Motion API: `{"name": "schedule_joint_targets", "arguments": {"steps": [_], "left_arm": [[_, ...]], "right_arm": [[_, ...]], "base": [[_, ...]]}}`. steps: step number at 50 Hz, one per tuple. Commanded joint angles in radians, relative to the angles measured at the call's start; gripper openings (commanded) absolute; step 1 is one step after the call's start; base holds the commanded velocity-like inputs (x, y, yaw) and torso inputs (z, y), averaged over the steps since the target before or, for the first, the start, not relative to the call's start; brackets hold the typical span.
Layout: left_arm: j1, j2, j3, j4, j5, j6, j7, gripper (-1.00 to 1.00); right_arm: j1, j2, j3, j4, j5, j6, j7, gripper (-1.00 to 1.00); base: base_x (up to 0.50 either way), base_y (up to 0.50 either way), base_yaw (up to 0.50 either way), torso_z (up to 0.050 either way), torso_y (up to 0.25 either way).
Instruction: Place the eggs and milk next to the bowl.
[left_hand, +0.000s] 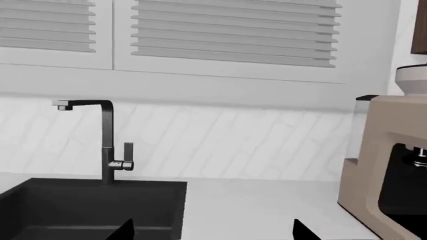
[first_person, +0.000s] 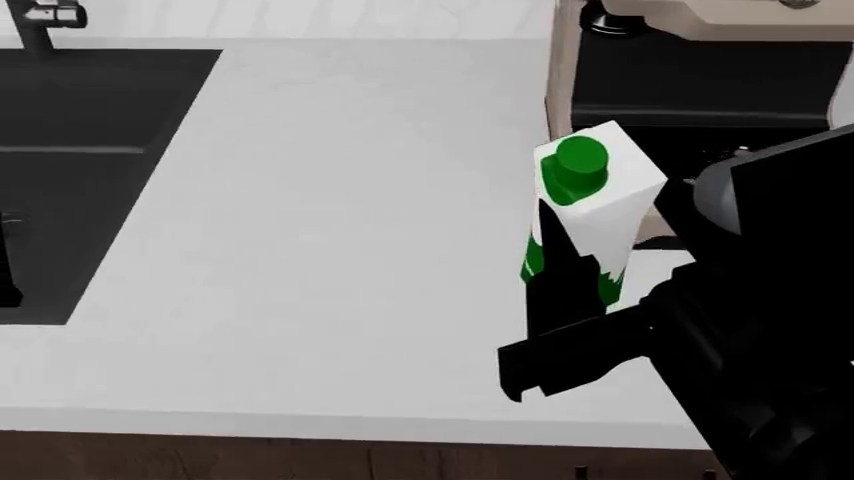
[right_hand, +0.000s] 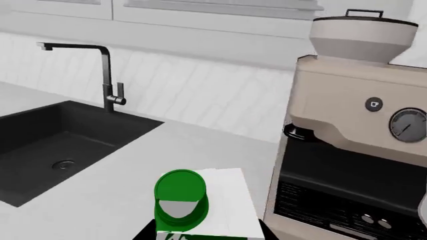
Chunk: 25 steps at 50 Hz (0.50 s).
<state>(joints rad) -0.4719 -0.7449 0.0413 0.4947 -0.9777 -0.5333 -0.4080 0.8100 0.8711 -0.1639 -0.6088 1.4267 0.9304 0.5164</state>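
Countertop (first_person: 334, 250), white, fills your head view, the black sink (first_person: 80, 170) set into it at your left with its dark faucet (left_hand: 105, 145) behind. Your beige coffee machine (right_hand: 360, 140) stands at the right, just beside the milk (first_person: 594, 215), hemming that side. The milk is held up above the counter, green cap (first_person: 579, 165) up. Your right gripper (first_person: 567, 300) straddles the carton, one finger (first_person: 554, 270) dark against its front face; the jaws hold it. Your left gripper (left_hand: 210, 231) shows only two fingertips (left_hand: 303, 231), parted, nothing between them.
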Motion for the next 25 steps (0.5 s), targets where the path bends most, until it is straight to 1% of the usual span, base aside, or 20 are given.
{"name": "schedule_joint_targets", "arguments": {"steps": [1, 9, 18, 25], "left_arm": [[-0.008, 0.003, 0.009, 0.004, 0.003, -0.003, -0.002, 1.0], [-0.013, 0.011, 0.02, -0.004, 0.011, 0.001, 0.005, 1.0], [0.039, 0.012, 0.014, -0.02, 0.036, 0.04, 0.036, 1.0], [0.071, 0.011, 0.001, -0.039, 0.055, 0.076, 0.062, 1.0]], "right_arm": [[-0.021, 0.008, 0.018, -0.014, -0.027, -0.013, -0.027, -1.0], [-0.009, 0.006, 0.011, -0.022, -0.007, -0.004, -0.006, -1.0], [-0.058, -0.001, 0.019, -0.034, -0.035, -0.034, -0.013, -1.0], [-0.057, -0.009, 0.013, -0.038, -0.035, -0.036, -0.01, -1.0]], "base": [[0.0, 0.5, 0.0, 0.0, 0.0], [0.0, 0.5, 0.0, 0.0, 0.001], [0.0, 0.5, 0.0, 0.0, 0.0], [0.0, 0.5, 0.0, 0.0, 0.0]]}}
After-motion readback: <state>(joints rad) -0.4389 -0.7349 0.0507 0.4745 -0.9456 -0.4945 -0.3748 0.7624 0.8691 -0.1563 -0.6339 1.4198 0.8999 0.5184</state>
